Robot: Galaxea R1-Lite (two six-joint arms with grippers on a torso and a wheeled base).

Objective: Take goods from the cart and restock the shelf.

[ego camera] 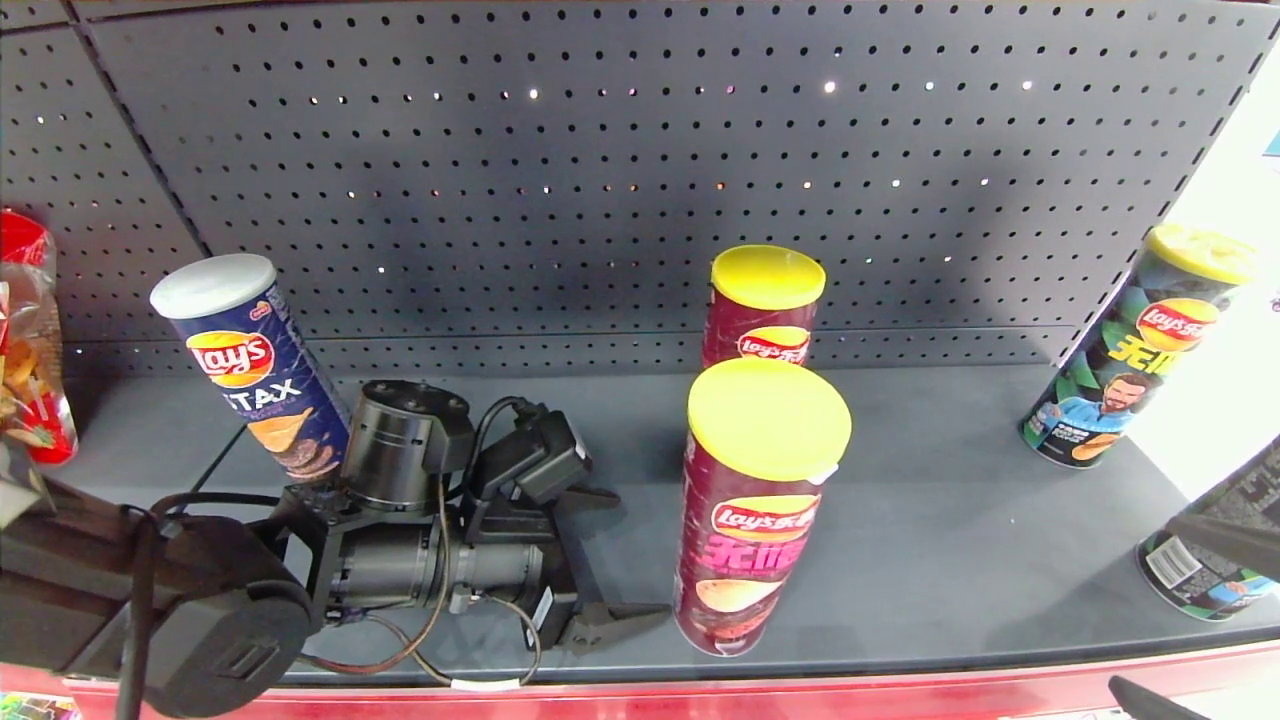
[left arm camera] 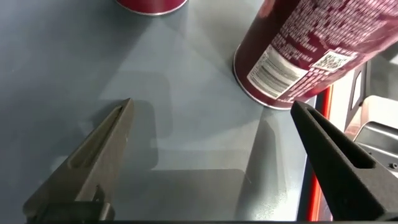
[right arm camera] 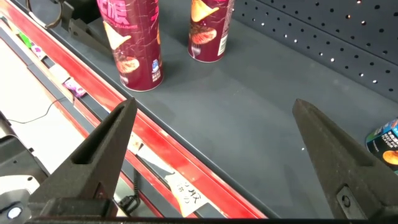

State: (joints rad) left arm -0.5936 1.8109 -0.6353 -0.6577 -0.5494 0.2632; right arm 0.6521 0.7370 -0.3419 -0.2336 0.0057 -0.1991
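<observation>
Though edge crops it, nearer green can [ego camera: 1195, 590], perhaps tilted.

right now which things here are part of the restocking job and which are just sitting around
Job:
shelf
front maroon can, beside the open left gripper
rear maroon can
blue can
green can
open right gripper

Just there:
snack bag, far left
pegboard back panel

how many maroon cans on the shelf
2. One can stands near the shelf's front edge, beside the left claw; the other can stands behind it, close to the pegboard. Others could sit beyond the view's edges.
</observation>
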